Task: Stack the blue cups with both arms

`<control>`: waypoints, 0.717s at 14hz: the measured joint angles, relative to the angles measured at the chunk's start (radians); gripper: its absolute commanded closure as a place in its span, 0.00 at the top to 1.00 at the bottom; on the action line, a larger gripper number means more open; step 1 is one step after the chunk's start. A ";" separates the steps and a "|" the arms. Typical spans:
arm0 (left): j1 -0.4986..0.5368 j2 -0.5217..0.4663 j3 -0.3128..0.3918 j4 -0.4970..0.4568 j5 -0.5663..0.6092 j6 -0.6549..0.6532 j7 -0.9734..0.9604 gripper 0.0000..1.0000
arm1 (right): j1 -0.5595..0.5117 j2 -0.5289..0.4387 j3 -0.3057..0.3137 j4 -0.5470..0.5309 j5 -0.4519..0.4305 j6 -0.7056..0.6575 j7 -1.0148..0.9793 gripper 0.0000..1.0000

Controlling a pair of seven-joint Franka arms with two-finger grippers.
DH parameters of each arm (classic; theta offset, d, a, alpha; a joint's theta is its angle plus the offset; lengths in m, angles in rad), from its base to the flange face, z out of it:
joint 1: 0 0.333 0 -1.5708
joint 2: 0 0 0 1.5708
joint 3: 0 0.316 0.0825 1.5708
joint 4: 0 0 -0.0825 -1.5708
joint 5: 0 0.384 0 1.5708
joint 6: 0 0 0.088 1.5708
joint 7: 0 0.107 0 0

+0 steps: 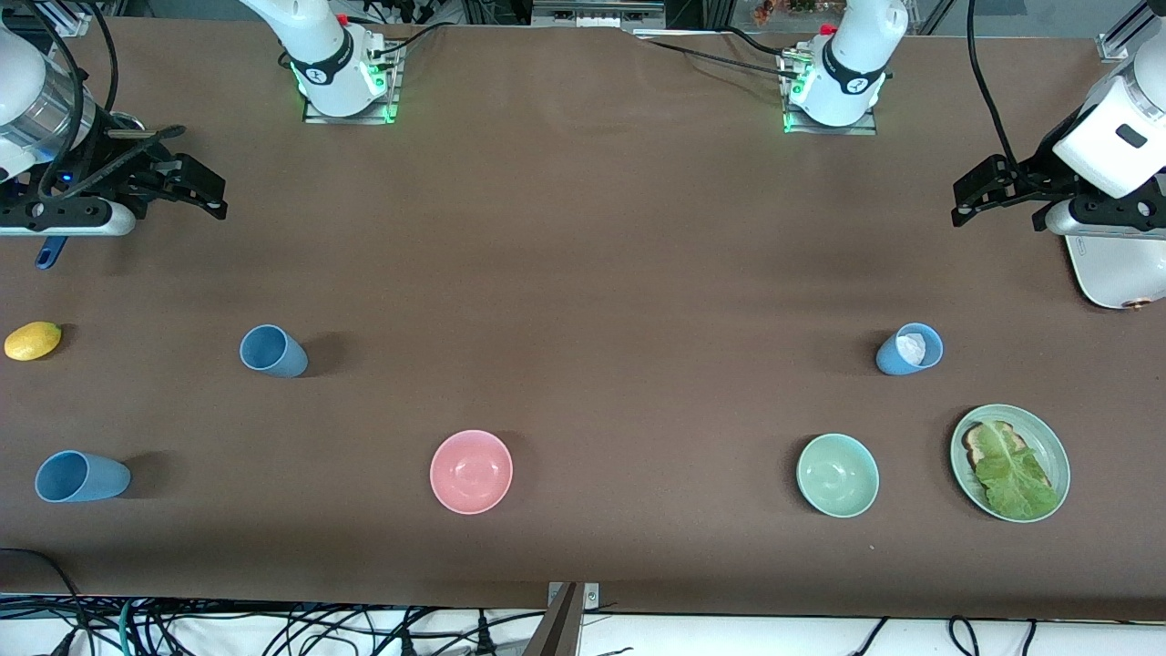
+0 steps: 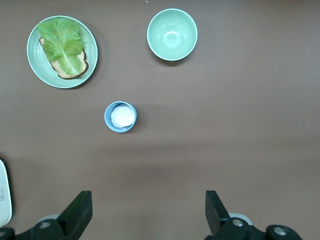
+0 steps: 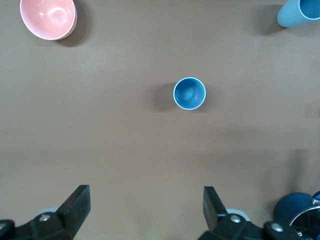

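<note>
Three matte light-blue tumbler cups [image 1: 273, 352] [image 1: 81, 476] [image 1: 909, 349] stand well apart; left gripper [image 1: 993, 193] and right gripper [image 1: 187, 187] hover wide open, empty.

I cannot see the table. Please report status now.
Left gripper and right gripper open, holding nothing. Three blue cups apart, unstacked; one holds something white.

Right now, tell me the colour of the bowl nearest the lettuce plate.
Pale mint green bowl, clearest in the left wrist view.
</note>
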 measured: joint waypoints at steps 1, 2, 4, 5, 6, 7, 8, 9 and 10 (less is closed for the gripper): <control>0.000 0.000 0.000 0.001 0.000 -0.005 0.000 1.00 | 0.000 0.000 0.001 0.000 0.000 -0.003 0.000 1.00; 0.000 0.000 0.000 0.003 0.000 -0.016 0.000 1.00 | 0.001 0.000 0.003 0.000 0.000 -0.010 0.000 1.00; 0.000 0.000 0.000 0.004 0.000 -0.024 0.000 1.00 | 0.004 0.000 0.007 0.001 0.000 -0.012 0.000 1.00; 0.000 0.000 0.000 0.004 0.000 -0.025 0.000 1.00 | 0.004 0.000 0.008 0.003 0.001 -0.012 0.000 1.00; 0.000 0.000 0.000 0.005 0.000 -0.026 0.000 1.00 | 0.004 0.000 0.008 0.006 0.000 -0.013 0.000 1.00; 0.000 0.000 0.000 0.005 0.000 -0.026 0.000 1.00 | 0.004 0.000 0.008 0.009 0.000 -0.013 0.000 1.00; 0.001 0.000 0.000 0.005 0.000 -0.026 0.000 1.00 | 0.004 0.000 0.008 0.011 0.000 -0.014 0.000 1.00; 0.001 0.000 0.000 0.005 0.000 -0.027 0.000 1.00 | 0.004 0.000 0.008 0.011 0.001 -0.015 0.000 1.00; 0.002 0.000 0.000 0.005 0.000 -0.028 0.000 1.00 | 0.004 0.000 0.008 0.011 0.000 -0.015 0.000 1.00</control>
